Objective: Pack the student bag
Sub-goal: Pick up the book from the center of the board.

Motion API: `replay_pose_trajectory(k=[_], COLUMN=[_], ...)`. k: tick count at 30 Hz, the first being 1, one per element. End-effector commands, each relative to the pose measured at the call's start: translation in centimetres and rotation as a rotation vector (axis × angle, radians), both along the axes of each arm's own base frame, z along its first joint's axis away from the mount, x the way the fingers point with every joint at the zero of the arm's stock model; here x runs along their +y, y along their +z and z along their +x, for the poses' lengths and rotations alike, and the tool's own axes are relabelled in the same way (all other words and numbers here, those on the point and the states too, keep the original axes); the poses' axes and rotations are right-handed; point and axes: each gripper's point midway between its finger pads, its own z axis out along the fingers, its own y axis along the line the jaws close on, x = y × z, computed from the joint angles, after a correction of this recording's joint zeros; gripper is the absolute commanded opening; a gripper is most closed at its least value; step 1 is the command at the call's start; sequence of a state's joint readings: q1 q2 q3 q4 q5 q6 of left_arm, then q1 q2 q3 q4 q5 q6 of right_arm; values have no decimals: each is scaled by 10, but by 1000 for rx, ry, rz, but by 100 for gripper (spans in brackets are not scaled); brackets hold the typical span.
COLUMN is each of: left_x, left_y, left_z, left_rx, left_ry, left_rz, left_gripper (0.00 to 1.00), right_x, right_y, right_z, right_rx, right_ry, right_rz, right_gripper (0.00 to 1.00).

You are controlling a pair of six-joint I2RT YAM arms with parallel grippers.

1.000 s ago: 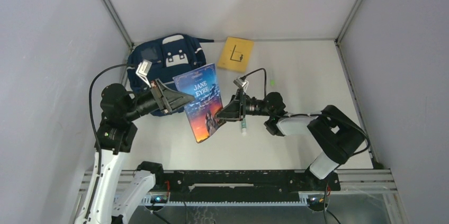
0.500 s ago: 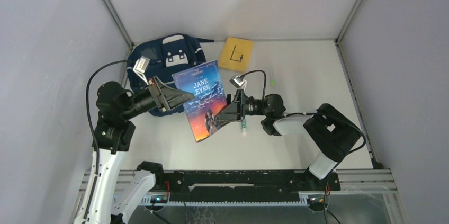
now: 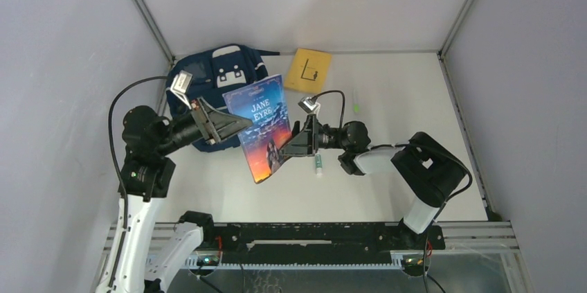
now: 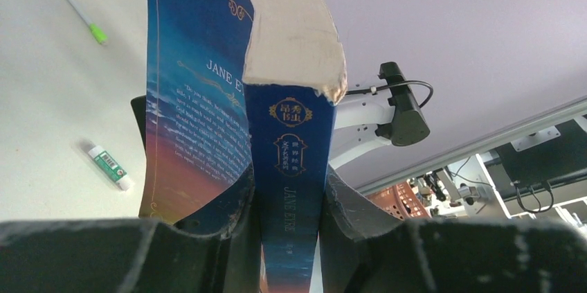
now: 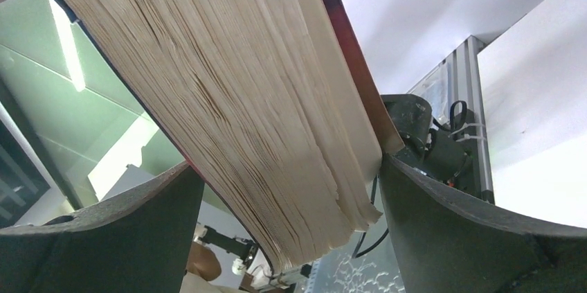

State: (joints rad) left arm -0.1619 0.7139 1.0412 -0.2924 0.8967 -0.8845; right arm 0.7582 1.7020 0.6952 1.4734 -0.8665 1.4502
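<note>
- Student bag (image 3: 208, 75): navy backpack with white front patches, lying at the far left corner of the table (image 3: 401, 92), its front facing up.
- Book (image 3: 263, 130): a "Jane Eyre" paperback with a blue-to-orange cover, held tilted in the air just to the right of the bag. Its upper corner overlaps the bag's right edge in the top view.
- Left gripper (image 3: 239, 125): over the bag's near right part, jaws partly closed and clamped on the book's spine (image 4: 291, 168). One finger presses on each cover, and the cover bows around them.
- Right gripper (image 3: 287, 147): on the far side of the book from the bag, jaws spread as wide as they go. The book's page edge (image 5: 263, 120) sits between them, and the cover rests against one fingertip (image 5: 394, 168). Whether the other finger touches the book cannot be told.
- Yellow booklet (image 3: 309, 70): flat on the table to the right of the bag, near the back wall.
- Green-tipped pen (image 3: 356, 106): on the table, farther right of the bag than the booklet.
- White tube (image 3: 318, 165): on the table right of the bag, under the right gripper's arm.
</note>
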Motion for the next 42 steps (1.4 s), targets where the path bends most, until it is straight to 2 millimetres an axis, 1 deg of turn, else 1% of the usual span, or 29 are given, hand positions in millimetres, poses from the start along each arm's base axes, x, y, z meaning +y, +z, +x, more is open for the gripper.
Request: replay_pose_trajectory(k=[1, 3, 5, 7, 8, 10, 13, 17, 20, 24, 30, 36, 42], left_x=[5, 14, 30, 46, 55, 69, 78, 79, 77, 75, 73, 74, 72], left_y=[83, 80, 71, 65, 62, 56, 47, 36, 31, 32, 31, 36, 43], left_z=[-33, -20, -1, 10, 17, 29, 43, 56, 61, 65, 65, 61, 56], left_rx=[-287, -289, -265, -261, -250, -230, -196, -160, -140, -137, -125, -134, -149], left_ry=[-4, 114, 280, 410, 475, 577, 652, 670, 665, 656, 643, 641, 625], left_rz=[-96, -89, -85, -110, -121, -152, -172, -172, -192, -219, -225, -238, -257], left_gripper=[0, 0, 0, 0, 0, 0, 0, 0, 0, 0, 0, 0, 0], right_x=[3, -1, -6, -12, -14, -16, -14, -9, -6, 7, 18, 30, 36], right_y=[11, 16, 20, 18, 12, 7, 5, 12, 18, 21, 40, 36, 31], right_z=[3, 8, 14, 19, 22, 28, 27, 21, 18, 15, 14, 14, 18], right_rx=[4, 61, 134, 226, 279, 349, 417, 427, 411, 404, 352, 387, 398], right_ry=[-17, -66, -134, -197, -224, -264, -262, -254, -248, -220, -187, -154, -158], right_rz=[43, 60, 83, 97, 93, 99, 102, 122, 134, 139, 175, 163, 157], right_gripper=[100, 100, 100, 100, 100, 100, 100, 100, 100, 100, 100, 100, 100])
